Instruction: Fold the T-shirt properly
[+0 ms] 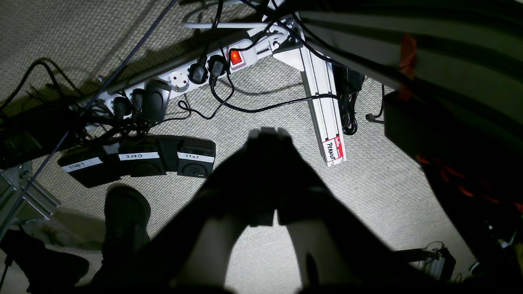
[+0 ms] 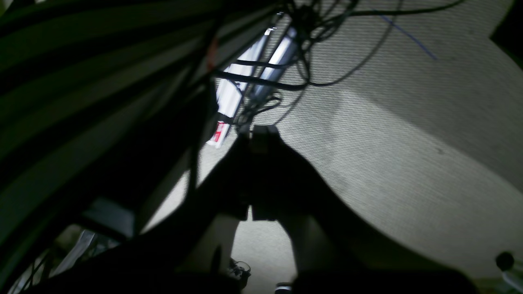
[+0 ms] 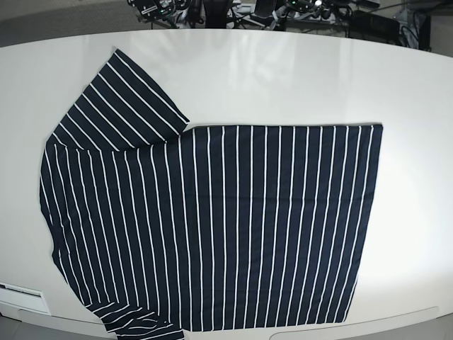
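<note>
While fingers [image 1: 267, 132] close, arms hang floorward.

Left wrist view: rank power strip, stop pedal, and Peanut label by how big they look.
1. power strip, largest, partly under plugs.
2. stop pedal.
3. Peanut label, smallest.
All lie on the floor, so the order seems safe.

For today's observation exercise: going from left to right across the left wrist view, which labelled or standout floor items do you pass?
START pedal → ZERO pedal → STOP pedal → lit red switch on the power strip → aluminium rail with the PEANUT label.
</note>
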`<state>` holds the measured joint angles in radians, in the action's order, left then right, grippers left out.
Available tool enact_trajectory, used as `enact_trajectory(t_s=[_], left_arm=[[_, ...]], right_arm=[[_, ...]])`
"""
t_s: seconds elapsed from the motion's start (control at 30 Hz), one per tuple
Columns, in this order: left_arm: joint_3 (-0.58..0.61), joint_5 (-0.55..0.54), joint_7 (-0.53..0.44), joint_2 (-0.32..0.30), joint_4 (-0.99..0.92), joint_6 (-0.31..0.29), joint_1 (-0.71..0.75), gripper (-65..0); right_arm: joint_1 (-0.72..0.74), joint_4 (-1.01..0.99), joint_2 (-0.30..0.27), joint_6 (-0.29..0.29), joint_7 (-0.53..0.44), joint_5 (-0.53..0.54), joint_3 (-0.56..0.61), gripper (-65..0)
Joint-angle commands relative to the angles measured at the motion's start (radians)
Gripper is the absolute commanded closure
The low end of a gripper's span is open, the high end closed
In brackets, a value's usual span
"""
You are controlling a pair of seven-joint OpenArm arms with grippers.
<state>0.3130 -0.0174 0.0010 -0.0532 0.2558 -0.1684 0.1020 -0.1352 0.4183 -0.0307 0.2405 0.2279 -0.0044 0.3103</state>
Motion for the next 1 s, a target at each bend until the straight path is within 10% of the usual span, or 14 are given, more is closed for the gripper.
enact_trajectory(t_s=[0.0, 0.23, 0.5, 0.73, 0.97], left_arm=[[0.000, 0.006, 0.000, -0.002, 0.006, -0.014, 0.003, 0.0], [0.000, 0.043, 0.011, -0.003, 0.006, -0.087, 0.003, 0.0], [0.000, -0.005, 0.324, -0.034, 0.201, -0.087, 0.095, 0.0], [0.001, -0.116, 0.404, -0.174, 0.622, -0.094, 0.385, 0.0], [0.000, -0.122, 0.423, -0.402, 1.101, -0.091, 0.719, 0.0]], right_arm=[[0.000, 0.007, 0.000, 0.013, -0.006, -0.001, -0.003, 0.0], [0.000, 0.008, 0.000, 0.018, 0.007, 0.000, -0.003, 0.0], [-0.088, 0.122, -0.016, 0.029, 0.271, 0.006, -0.003, 0.0], [-0.389, 0.466, -0.136, 0.135, 0.286, 0.138, -0.003, 0.0], [-0.750, 0.945, -0.292, 0.067, 0.297, 0.187, -0.003, 0.0]])
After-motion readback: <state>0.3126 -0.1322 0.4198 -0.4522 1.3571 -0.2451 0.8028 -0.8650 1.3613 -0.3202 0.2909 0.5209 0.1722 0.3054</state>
